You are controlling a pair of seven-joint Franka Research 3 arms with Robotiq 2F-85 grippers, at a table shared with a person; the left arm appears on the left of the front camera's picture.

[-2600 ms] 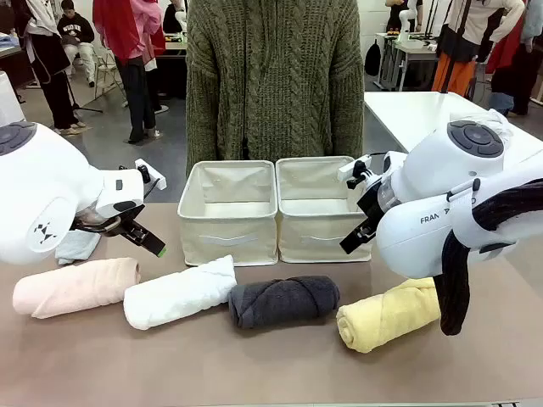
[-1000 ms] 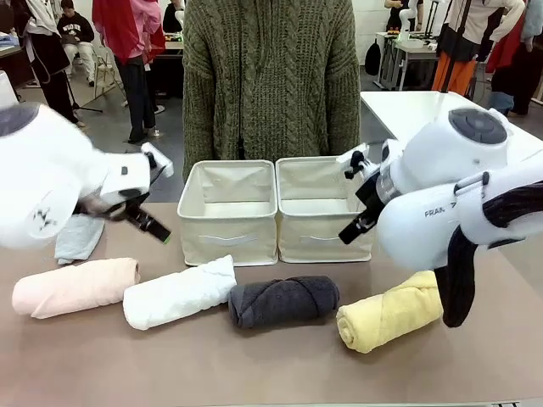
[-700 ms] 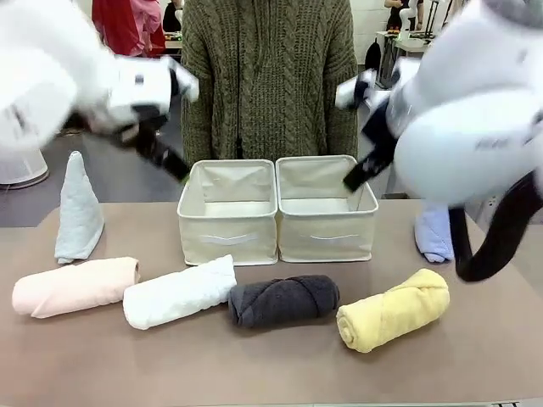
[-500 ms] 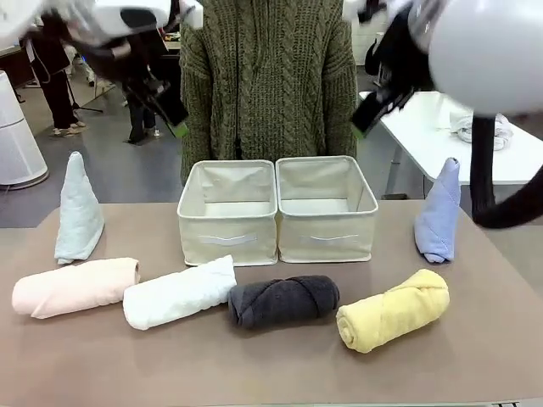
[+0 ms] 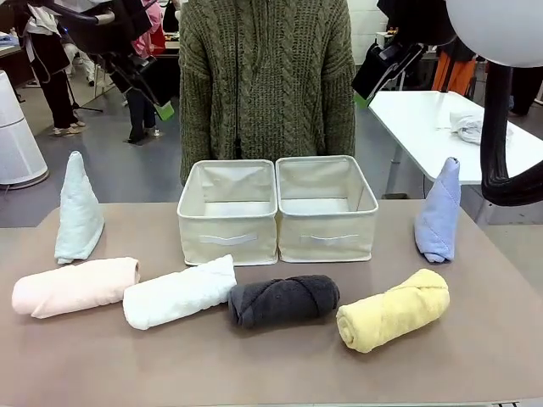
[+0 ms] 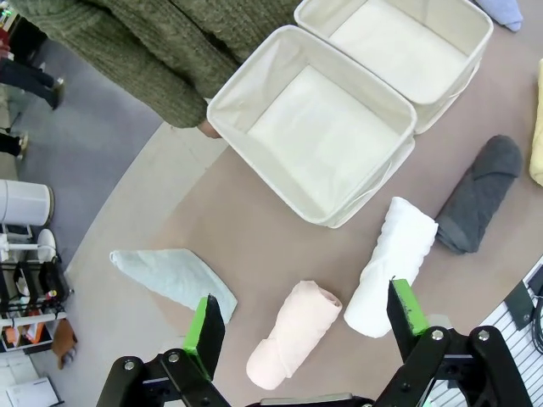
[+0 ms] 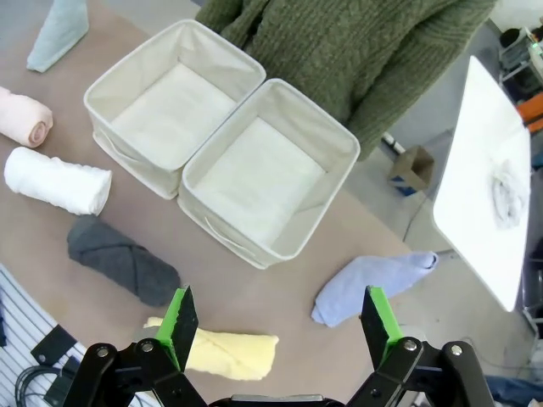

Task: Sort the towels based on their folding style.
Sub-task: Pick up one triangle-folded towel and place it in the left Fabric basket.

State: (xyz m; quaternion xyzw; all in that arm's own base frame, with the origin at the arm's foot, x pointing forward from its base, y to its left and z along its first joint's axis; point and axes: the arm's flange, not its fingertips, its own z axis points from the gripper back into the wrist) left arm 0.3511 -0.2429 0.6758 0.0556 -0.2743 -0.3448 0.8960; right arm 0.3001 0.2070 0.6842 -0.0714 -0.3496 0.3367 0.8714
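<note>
- The left gripper [image 6: 305,312] and right gripper [image 7: 278,312] hang high above the bins [image 5: 227,242], jaws spread wide, empty.
- On the robot's side of the bins lie the pink roll [image 5: 75,287], white roll [image 5: 180,292], dark grey roll [image 5: 283,300] and yellow roll [image 5: 394,309].
- The teal cone [image 5: 78,208] stands left of the bins, the blue cone [image 5: 439,212] right.

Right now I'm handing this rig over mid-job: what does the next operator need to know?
Fingers open and empty on the left gripper and the right gripper, both high above the table.
Near row, left to right: pale pink roll, white roll, dark grey roll, yellow roll.
The pale teal cone stands far left, the periwinkle cone far right.
Done: nothing; the left cream bin and the right cream bin hold no towels.
Left: all six, rolls in one bin, cones in the other.
</note>
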